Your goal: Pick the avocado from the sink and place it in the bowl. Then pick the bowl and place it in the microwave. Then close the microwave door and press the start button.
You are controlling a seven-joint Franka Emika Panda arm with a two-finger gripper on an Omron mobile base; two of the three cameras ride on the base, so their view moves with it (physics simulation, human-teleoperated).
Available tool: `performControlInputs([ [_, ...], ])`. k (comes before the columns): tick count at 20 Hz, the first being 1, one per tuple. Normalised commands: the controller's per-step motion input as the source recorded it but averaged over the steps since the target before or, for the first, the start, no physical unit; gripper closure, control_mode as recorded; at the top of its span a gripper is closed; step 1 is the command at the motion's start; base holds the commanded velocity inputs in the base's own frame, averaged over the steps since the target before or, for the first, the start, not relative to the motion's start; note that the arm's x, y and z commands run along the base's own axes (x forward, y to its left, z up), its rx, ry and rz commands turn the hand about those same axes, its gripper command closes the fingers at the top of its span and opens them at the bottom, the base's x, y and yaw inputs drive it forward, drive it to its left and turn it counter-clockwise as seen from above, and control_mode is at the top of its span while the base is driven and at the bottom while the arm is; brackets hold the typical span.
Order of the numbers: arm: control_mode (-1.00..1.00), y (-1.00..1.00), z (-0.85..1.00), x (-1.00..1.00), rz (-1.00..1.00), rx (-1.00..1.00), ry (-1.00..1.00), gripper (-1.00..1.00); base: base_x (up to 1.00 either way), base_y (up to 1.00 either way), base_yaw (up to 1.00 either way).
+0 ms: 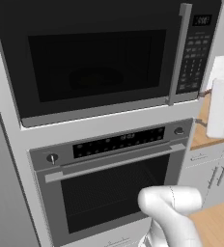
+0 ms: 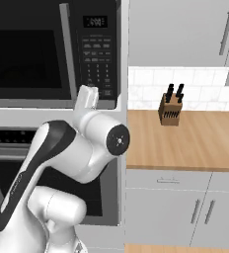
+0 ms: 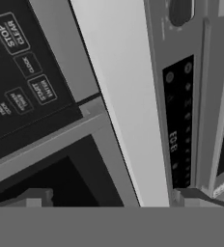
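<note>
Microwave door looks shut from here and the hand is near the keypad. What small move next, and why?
Probably ease the hand toward the START button on the keypad and press it. The microwave door sits flush against its frame, and the hand view already faces the keypad's lower rows, with START close ahead of the gripper.

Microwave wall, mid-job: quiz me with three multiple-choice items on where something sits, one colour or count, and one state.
1. Where is the knife block?
A. on the wooden counter right of the microwave
B. on top of the oven
C. inside the microwave

2. How many knobs are on the oven's control strip?
A. none
B. two
C. five

3. How does the microwave door stand?
A. wide open
B. removed
C. shut

Answers:
1. A: the knife block stands on the wooden counter, right of the microwave.
2. B: the oven has a knob at each end of its strip.
3. C: the microwave door lies flush with the keypad panel.
</note>
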Motion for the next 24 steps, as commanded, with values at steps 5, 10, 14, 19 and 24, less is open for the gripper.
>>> performControlInputs([
  [5, -1.0, 0.0, 0.0, 0.46, -0.01, 0.0, 0.09, -1.0, 0.0, 0.0, 0.0],
  [10, -1.0, 0.0, -0.07, 0.25, -0.01, 0.0, 0.04, -1.0, 0.0, 0.0, 0.0],
  [14, -1.0, 0.0, -0.11, 0.25, -0.02, 0.0, 0.02, -1.0, 0.0, 0.0, 0.0],
  [19, -1.0, 0.0, -0.1, 0.26, -0.01, 0.0, 0.03, -1.0, 0.0, 0.0, 0.0],
  [24, -1.0, 0.0, -0.08, 0.24, 0.0, 0.0, 0.0, -1.0, 0.0, 0.0, 0.0],
])
